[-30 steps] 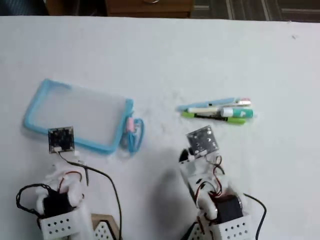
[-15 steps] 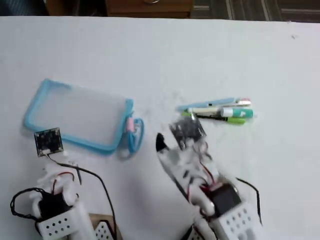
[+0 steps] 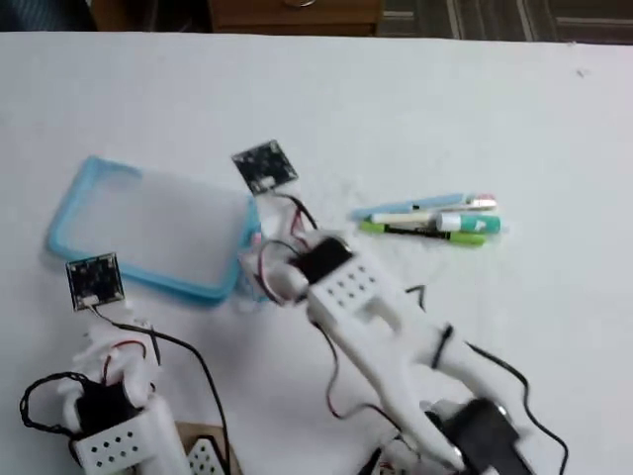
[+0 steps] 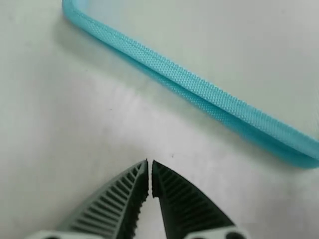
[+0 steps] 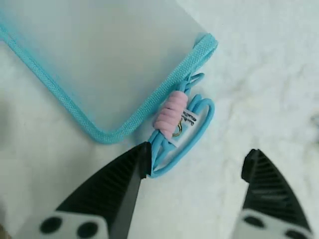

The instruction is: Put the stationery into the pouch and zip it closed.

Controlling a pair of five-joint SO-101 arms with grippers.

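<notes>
Starting stage: blue, white and green pens point(image 3: 430, 220) lie on the white bench point(image 3: 396, 109), well apart from the flat translucent blue-edged pouch point(image 3: 148, 230); zip state unclear. Right gripper point(image 5: 198, 154) has swung from the pens to the pouch's blue pull loop point(image 5: 182, 130), fingers spread; left gripper point(image 4: 150, 167) beside the pouch edge, fingers pressed together.
</notes>
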